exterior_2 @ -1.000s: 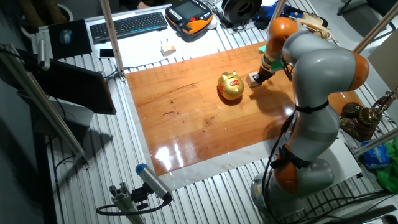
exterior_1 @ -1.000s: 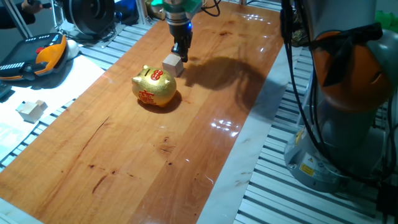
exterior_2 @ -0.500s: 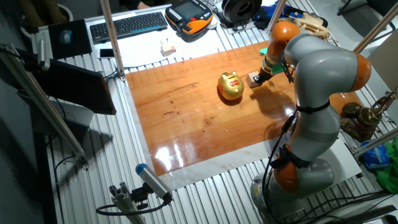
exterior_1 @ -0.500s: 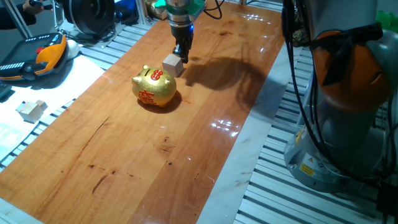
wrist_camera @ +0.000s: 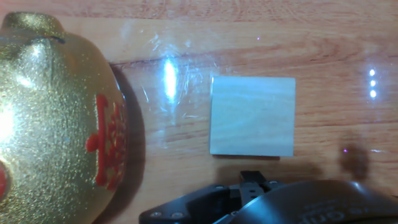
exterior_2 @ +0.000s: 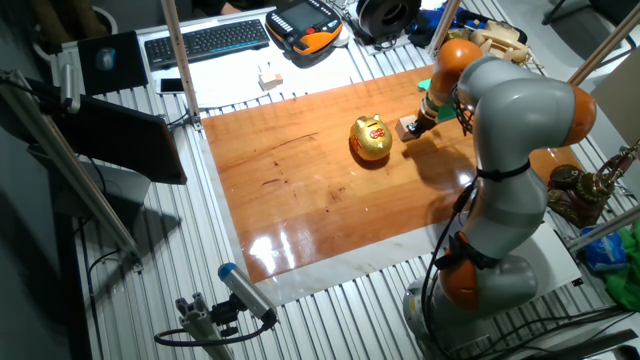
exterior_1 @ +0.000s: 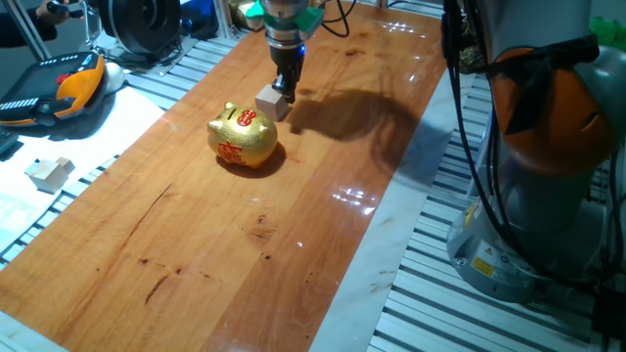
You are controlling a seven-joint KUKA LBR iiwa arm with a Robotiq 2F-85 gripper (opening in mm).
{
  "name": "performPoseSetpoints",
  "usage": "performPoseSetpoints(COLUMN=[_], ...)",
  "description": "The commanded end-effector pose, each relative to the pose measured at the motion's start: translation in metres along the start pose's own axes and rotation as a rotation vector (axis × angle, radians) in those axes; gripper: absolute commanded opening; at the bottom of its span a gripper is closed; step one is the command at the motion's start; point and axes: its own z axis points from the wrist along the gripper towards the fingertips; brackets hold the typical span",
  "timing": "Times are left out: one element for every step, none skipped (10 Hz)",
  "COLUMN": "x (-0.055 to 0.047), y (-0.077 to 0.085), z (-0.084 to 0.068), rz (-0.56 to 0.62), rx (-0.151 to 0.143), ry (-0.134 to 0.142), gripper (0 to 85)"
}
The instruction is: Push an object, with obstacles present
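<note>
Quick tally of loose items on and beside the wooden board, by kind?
Cubes on board: 1
Piggy banks on board: 1
Pale blocks off board: 1
Total: 3

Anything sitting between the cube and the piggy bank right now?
Nothing. In the hand view only bare, glossy board separates the wooden cube from the golden piggy bank; they are apart. The claw stands at the cube's opposite side.
</note>
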Motion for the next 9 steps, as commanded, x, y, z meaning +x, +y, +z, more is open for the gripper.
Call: performPoseSetpoints(x=[-0.001, -0.002, -0.003, -0.003, -0.005, -0.006, -0.008, -0.009, -0.011], y=[0.000, -0.001, -0.001, -0.001, -0.001, 0.000, 0.000, 0.000, 0.000], z=[0.002, 0.003, 0.004, 0.005, 0.005, 0.005, 0.006, 0.006, 0.006], rz=[-0.002, -0.011, -0.016, -0.020, -0.023, -0.025, -0.025, -0.026, -0.028], rx=[-0.001, 0.001, 0.002, -0.001, -0.001, -0.001, 0.001, 0.001, -0.001], ry=[-0.004, -0.010, -0.015, -0.020, -0.021, -0.021, -0.023, -0.023, -0.021], gripper=[0.0, 0.0, 0.0, 0.0, 0.0, 0.0, 0.0, 0.0, 0.0])
